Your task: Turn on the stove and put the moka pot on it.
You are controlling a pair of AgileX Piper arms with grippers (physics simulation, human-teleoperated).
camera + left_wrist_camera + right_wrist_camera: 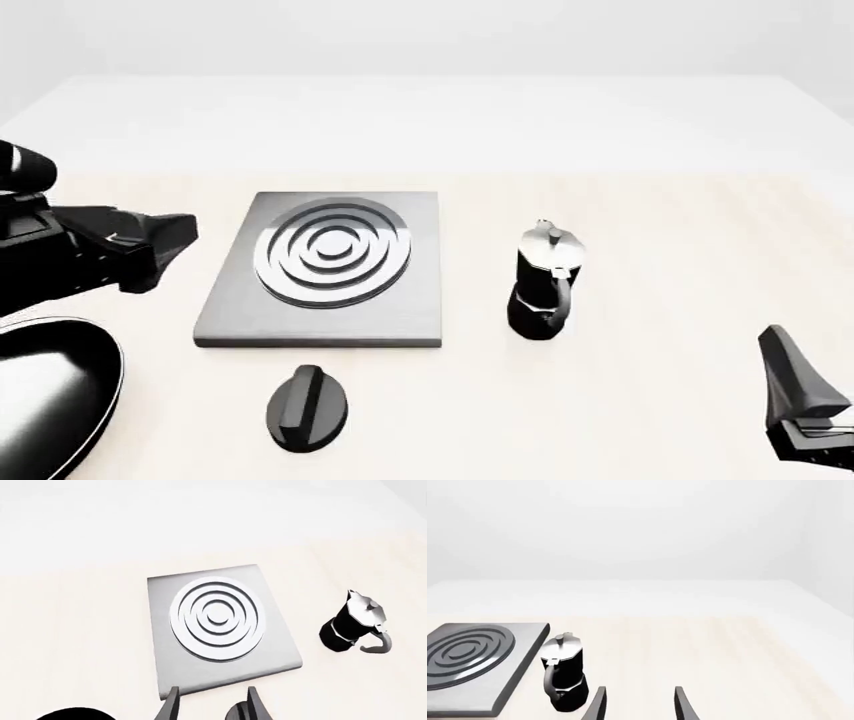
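Pale, light-wood tabletop (641, 400) fills the scene under a plain white background. On it the stove (327, 270) is laid flat as a square grey slab, its concentric silver and dark rings facing upward; nothing is set on it. To its right, apart from its edge, the moka pot (545, 280) is stood upright, long axis vertical, silver lid and knob on top, the curved handle turned toward the near edge of the table. A black oval knob (310, 406) is placed just in front of the stove, its raised ridge running roughly front to back. The left gripper (212, 705) is seen with jaws apart, empty, near the stove's left edge. The right gripper (639, 704) is likewise held apart, far to the right of the pot, gripping nothing.
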